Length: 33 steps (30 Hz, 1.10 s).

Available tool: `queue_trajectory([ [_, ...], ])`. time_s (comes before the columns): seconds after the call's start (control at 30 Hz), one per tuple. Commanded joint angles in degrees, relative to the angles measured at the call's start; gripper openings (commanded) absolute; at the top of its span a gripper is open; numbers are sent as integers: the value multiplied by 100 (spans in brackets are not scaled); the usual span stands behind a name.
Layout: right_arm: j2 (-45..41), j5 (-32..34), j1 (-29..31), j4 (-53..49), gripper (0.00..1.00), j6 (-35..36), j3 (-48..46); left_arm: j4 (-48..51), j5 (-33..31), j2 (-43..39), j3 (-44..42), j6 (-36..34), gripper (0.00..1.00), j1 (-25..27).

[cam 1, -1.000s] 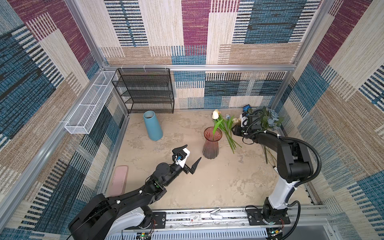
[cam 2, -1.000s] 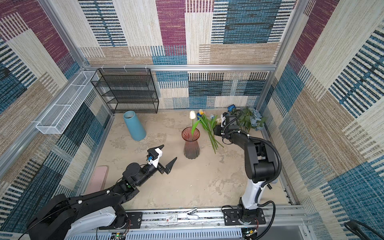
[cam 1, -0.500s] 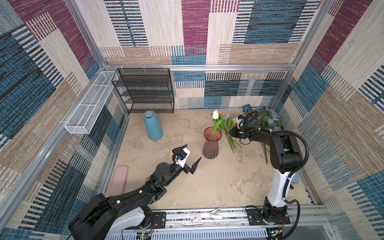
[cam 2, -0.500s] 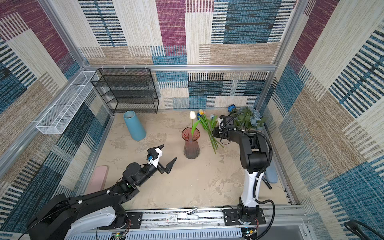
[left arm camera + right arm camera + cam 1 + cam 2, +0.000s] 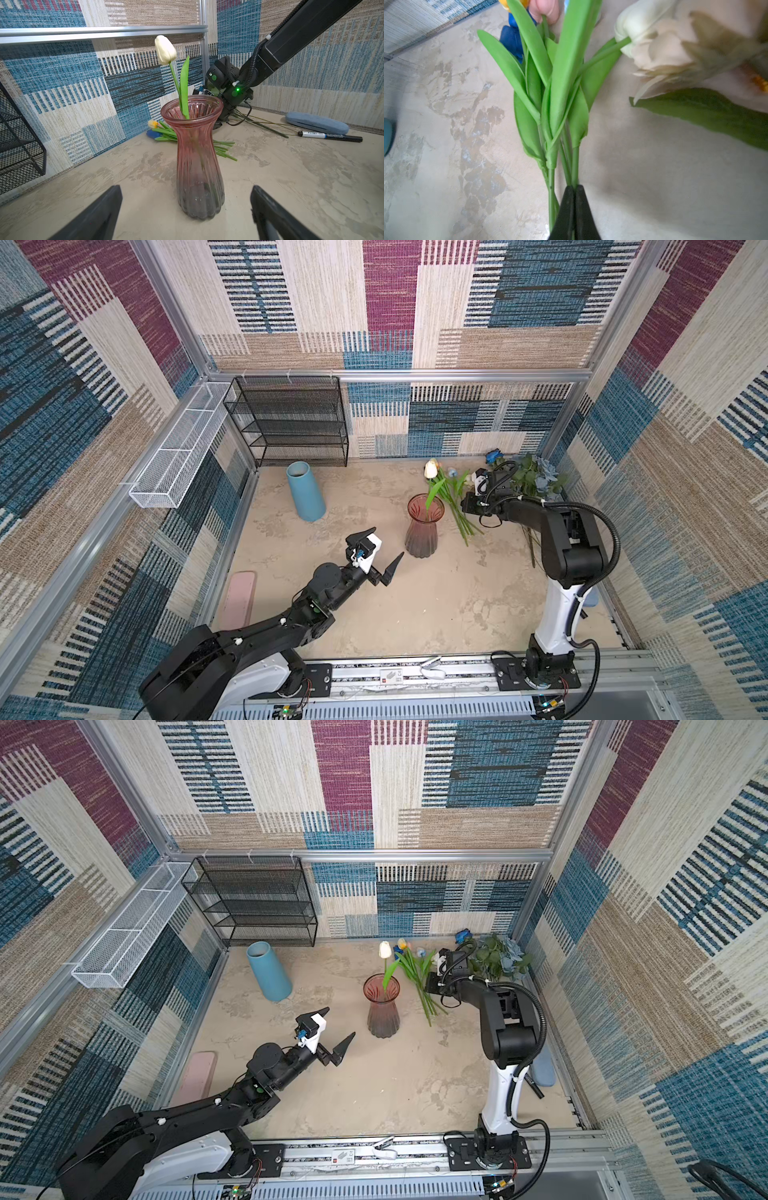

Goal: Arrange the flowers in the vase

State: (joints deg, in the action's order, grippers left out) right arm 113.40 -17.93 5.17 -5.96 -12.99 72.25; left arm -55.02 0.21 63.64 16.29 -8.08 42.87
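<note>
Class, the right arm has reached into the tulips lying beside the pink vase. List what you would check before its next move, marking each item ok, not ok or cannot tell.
1. Right claw shut on the tulip stems: ok.
2. Only one stem pinched: cannot tell; several run in towards its jaws.
3. Stems free of each other: not ok; their leaves overlap.
4. Pink vase upright: ok.
5. Room in the vase: ok; only a white tulip stands in it.
6. Left claw clear of the vase: ok; open, apart from it.
</note>
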Motion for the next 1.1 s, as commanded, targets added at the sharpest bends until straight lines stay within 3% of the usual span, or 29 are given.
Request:
queue_trajectory([
  [0.0, -228, 52, -1, 11, 3, -27, 28, -136, -64, -56, -45, -201, 99, -6],
  [0.37, -1107, 801, 2, -336, 1, 32, 6, -61, -93, -246, -117, -180, 99, -4],
  [0.57, -1168, 1796, 140, -879, 1, 394, 154, -169, -56, -220, -157, -98, 99, -5],
  [0.87, -394, 2687, 457, -1815, 1, 1104, 788, -233, 36, -121, -123, -64, 99, 1],
  [1.0, -104, 2907, 839, -2102, 0, 1640, 1202, -220, 77, -115, -127, -45, 99, 8],
  [1.07, 6, 2635, 882, -2284, 0, 1728, 1454, -214, 78, -130, -135, -43, 99, 1],
])
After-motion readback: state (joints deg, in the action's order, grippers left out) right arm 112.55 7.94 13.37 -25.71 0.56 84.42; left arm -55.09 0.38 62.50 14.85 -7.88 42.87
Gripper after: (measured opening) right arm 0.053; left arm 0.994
